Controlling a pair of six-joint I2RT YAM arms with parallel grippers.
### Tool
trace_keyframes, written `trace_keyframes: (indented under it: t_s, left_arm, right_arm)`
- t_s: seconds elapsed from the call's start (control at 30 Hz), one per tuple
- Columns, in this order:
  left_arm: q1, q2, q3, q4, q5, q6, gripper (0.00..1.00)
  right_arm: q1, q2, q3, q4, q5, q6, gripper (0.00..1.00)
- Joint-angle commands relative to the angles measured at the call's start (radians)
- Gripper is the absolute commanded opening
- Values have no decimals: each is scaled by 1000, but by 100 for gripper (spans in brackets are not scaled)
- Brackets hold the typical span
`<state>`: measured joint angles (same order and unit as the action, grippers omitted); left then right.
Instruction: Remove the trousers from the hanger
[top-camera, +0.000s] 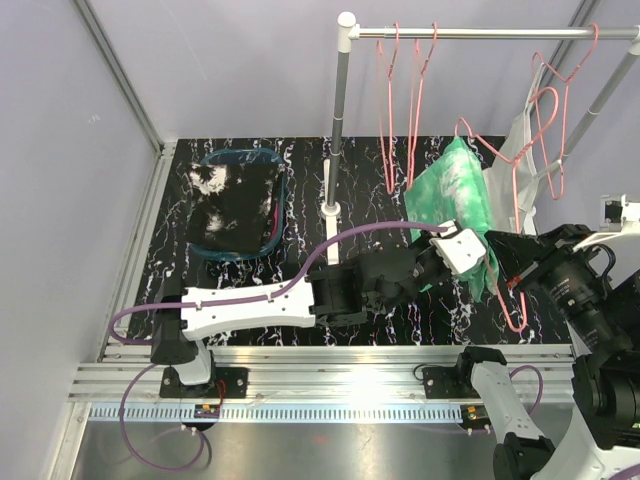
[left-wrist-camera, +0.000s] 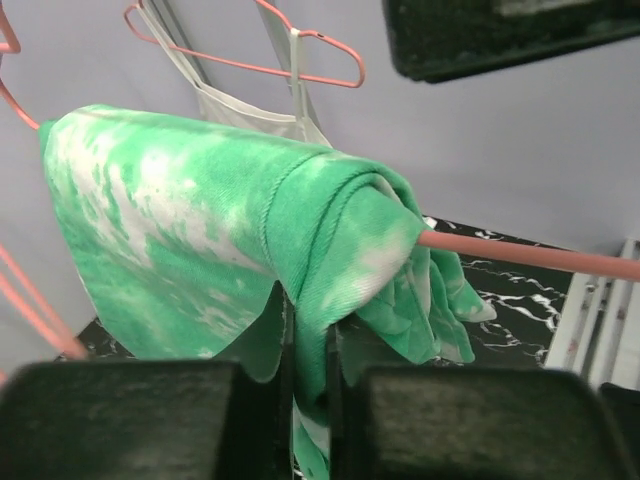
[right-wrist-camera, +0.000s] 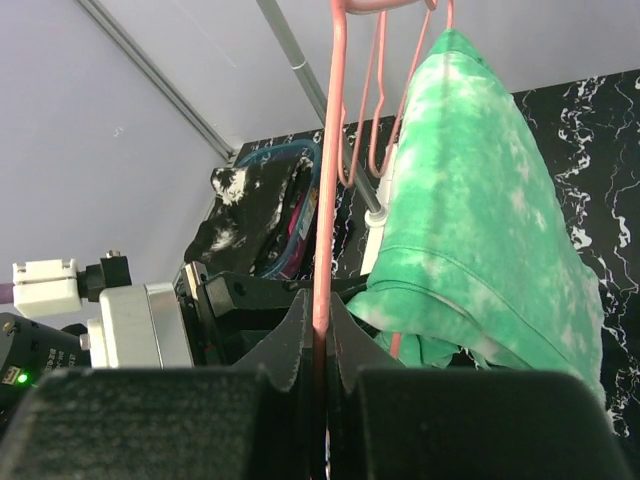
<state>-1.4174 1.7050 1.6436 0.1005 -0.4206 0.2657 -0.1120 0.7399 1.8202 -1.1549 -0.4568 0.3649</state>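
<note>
Centre right of the top view, your left tool (left-wrist-camera: 308, 335) pinches a fold of the green-and-white trousers (left-wrist-camera: 180, 220), draped over a pink hanger (left-wrist-camera: 520, 255); your right tool (right-wrist-camera: 318, 335) clamps what seems the same hanger's wire.

Your top camera sits high up behind the two arms and looks down on the whole black table (top-camera: 300, 190) from far away. Your left wrist camera looks out past the left gripper (left-wrist-camera: 310, 335), very close to the green-and-white trousers (left-wrist-camera: 200, 230), and faces the pale wall. Your right wrist camera looks past the right gripper (right-wrist-camera: 319, 320), up along the pink hanger (right-wrist-camera: 322, 200), toward the blue basket (right-wrist-camera: 285, 155) at the far left. All three views share those trousers and that hanger.
</note>
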Motion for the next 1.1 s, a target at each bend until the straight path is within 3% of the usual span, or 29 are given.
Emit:
trace_keyframes:
  t_s: [0.0, 0.3, 0.53, 0.83, 1.07]
  left_arm:
    - [15, -4, 39, 41, -78, 6, 0]
    - [-12, -154, 68, 47, -175, 16, 0]
    - [-74, -173, 234, 30, -167, 139, 0]
    - [-150, -166, 464, 18, -96, 204, 0]
    - [-167, -148, 596, 96, -141, 348, 0]
  right_arm:
    - [9, -10, 36, 241, -48, -6, 0]
    - [23, -88, -252, 316, -37, -12, 0]
    - [61, -169, -427, 294, 41, -11, 0]
    - [106, -229, -503, 205, 174, -61, 0]
    - [155, -250, -544, 167, 245, -84, 0]
